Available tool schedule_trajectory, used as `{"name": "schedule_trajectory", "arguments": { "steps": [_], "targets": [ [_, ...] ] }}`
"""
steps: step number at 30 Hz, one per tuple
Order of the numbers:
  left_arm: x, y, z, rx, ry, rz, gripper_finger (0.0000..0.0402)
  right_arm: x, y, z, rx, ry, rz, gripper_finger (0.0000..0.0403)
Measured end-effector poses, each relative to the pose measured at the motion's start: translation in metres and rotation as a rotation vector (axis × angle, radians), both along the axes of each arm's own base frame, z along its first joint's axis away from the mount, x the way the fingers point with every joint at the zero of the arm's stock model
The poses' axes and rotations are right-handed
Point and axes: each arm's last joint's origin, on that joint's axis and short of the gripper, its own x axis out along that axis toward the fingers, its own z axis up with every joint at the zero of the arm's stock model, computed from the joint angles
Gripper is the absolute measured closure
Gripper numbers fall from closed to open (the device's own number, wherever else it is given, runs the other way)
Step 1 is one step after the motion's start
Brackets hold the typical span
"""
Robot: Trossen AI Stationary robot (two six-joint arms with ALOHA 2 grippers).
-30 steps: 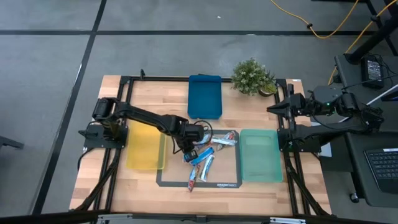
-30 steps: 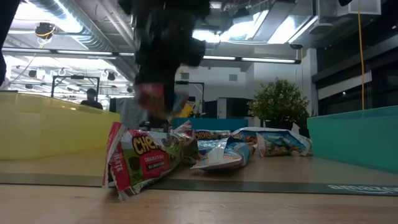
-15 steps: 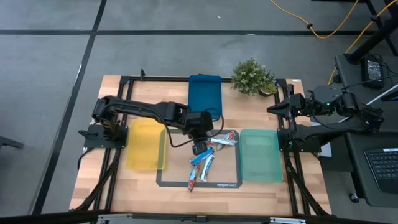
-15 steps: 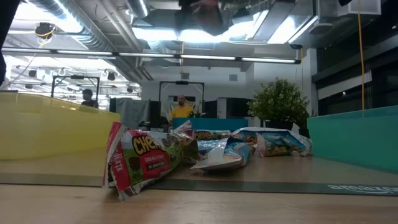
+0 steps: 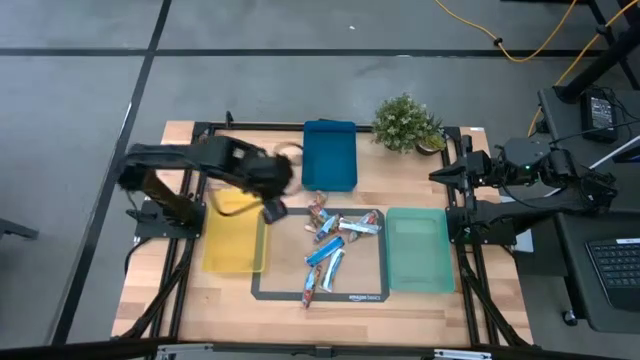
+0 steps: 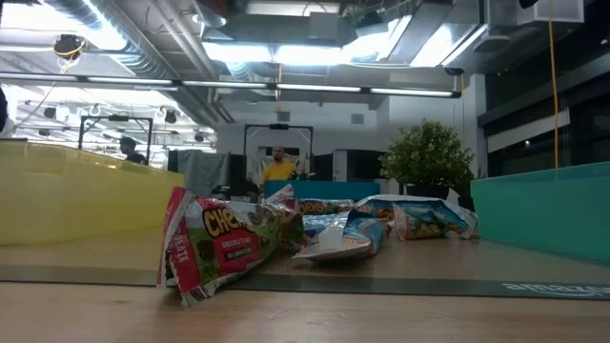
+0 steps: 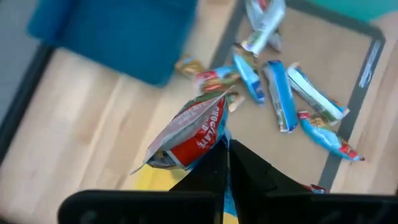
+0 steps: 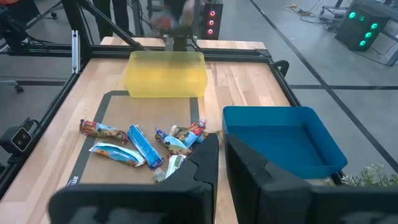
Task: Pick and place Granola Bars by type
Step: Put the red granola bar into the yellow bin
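Several granola bars (image 5: 335,240), blue-and-white and silvery with red, lie in a loose heap on a black-edged mat (image 5: 376,290). In the low view a red-and-green bar (image 6: 224,243) lies nearest, with blue ones (image 6: 343,233) behind it. My left gripper (image 5: 272,209) is raised over the far right corner of the yellow tray (image 5: 232,245), shut on a red-and-silver bar (image 7: 189,134). It is out of the low view. My right gripper (image 5: 437,176) waits shut at the table's right edge. My left gripper (image 7: 227,152) pinches the red-and-silver bar by one end (image 7: 214,142) between its two fingers. The rest of the wrapper sticks out past the fingertips. The bar is lifted clear of the table, above the wood and the tray.
A blue tray (image 5: 329,155) sits at the far middle and a green tray (image 5: 420,250) to the right of the mat. A potted plant (image 5: 405,122) stands at the far edge beside the blue tray. Black frame rails (image 5: 190,170) run along the table's sides.
My left gripper rose from the heap on the mat with the red-and-silver bar, which is now lifted clear. It then swung toward the table's left, over the yellow tray's corner, and left the low view. The other bars stayed where they were.
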Motion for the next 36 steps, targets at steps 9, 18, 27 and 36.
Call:
{"name": "schedule_trajectory", "arguments": {
  "steps": [9,18,27,36],
  "targets": [
    [-0.063,-0.001,0.041,0.005,-0.197,0.116,0.0399,0.0,0.0,0.0,0.0,0.0,0.0,0.0369],
    [-0.075,-0.005,0.037,0.032,-0.116,0.127,0.0397,0.0,0.0,0.0,0.005,-0.001,-0.002,0.0369],
    [-0.083,-0.011,-0.005,0.048,-0.037,0.169,0.0389,0.0,0.0,0.0,0.01,-0.001,-0.005,0.0369],
    [-0.092,-0.022,-0.094,-0.13,-0.038,0.207,0.0393,0.0,0.0,0.0,0.01,-0.001,-0.005,0.0369]
  ]
}}
